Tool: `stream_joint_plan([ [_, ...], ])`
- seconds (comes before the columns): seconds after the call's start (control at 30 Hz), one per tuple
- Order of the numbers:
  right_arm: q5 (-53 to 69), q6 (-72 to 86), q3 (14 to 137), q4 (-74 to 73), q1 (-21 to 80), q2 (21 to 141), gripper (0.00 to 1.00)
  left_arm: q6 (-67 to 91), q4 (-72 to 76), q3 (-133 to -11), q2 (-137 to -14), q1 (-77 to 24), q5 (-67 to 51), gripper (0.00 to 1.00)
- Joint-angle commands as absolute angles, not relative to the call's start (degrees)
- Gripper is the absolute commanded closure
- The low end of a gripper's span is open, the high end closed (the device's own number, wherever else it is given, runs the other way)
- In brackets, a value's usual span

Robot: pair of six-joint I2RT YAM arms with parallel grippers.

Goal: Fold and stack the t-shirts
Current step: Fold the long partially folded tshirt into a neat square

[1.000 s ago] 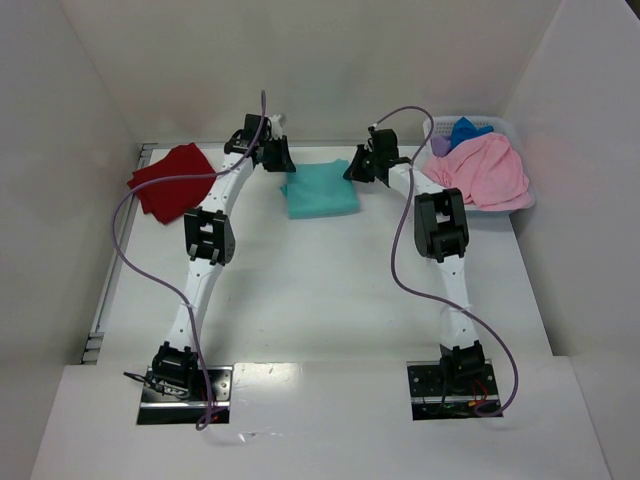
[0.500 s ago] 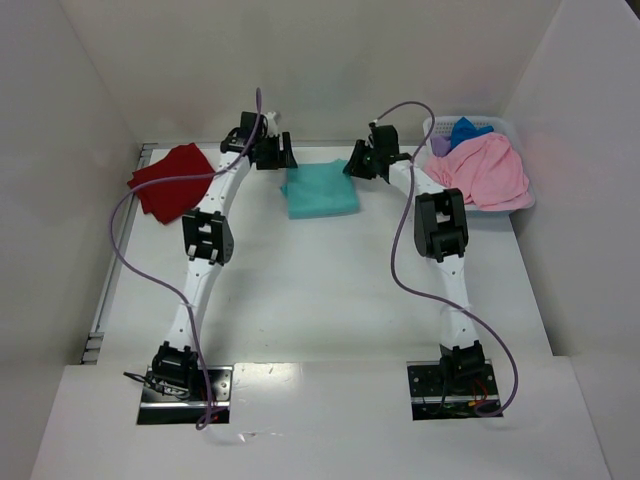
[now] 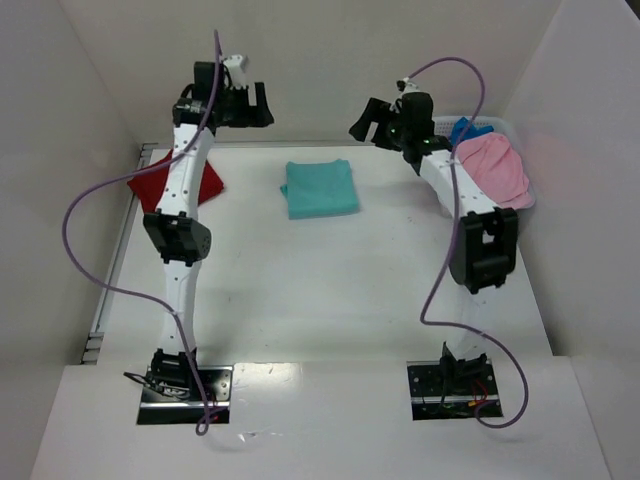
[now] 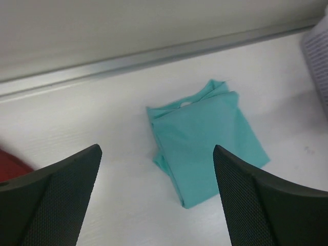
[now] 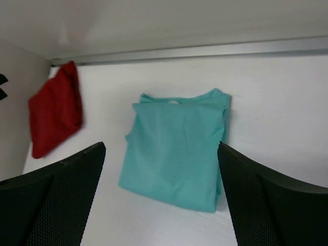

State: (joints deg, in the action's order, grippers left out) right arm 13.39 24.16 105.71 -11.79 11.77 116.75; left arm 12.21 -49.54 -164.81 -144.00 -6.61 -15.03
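Observation:
A folded teal t-shirt [image 3: 320, 188] lies flat at the back middle of the table, and it also shows in the left wrist view [image 4: 205, 138] and the right wrist view [image 5: 177, 154]. A folded dark red t-shirt [image 3: 150, 188] lies at the back left, partly behind the left arm, and the right wrist view shows it too [image 5: 54, 113]. Pink [image 3: 495, 170] and blue [image 3: 468, 130] t-shirts fill the basket. My left gripper [image 3: 262, 107] [image 4: 156, 154] hangs open and empty, high up to the left of the teal shirt. My right gripper [image 3: 365, 118] [image 5: 161, 148] hangs open and empty to its right.
A white perforated basket [image 3: 505, 123] stands at the back right corner, and its edge shows in the left wrist view [image 4: 318, 56]. White walls close in the table on the left, back and right. A metal rail runs along the back edge [image 5: 205, 51].
Both grippers went from nearly shut at the teal shirt's far corners to wide open. Both arms rose and swung outward, leaving the shirt folded on the table.

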Motion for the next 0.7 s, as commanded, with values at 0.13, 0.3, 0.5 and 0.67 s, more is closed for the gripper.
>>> stream_joint_plan([
  [0.13, 12.92, 25.49, 83.95, -2.02, 11.51, 98.8, 0.03, 8.17, -48.02, -147.26, -123.77, -7.29, -19.24, 0.02],
  [0.3, 12.39, 27.24, 74.54, -0.89, 11.51, 93.35, 0.03, 13.08, -29.48, -113.35, -105.67, -7.29, -23.9, 0.0],
  [0.5, 13.96, 27.77, 69.35, 1.32, 11.51, 92.54, 0.03, 21.08, -8.45, -81.0, -94.13, -6.68, -26.89, 0.0],
  [0.67, 19.15, 29.53, 70.74, 3.5, 11.51, 98.43, 0.26, 23.72, -0.8, -73.66, -95.79, -6.68, -29.44, 0.0],
])
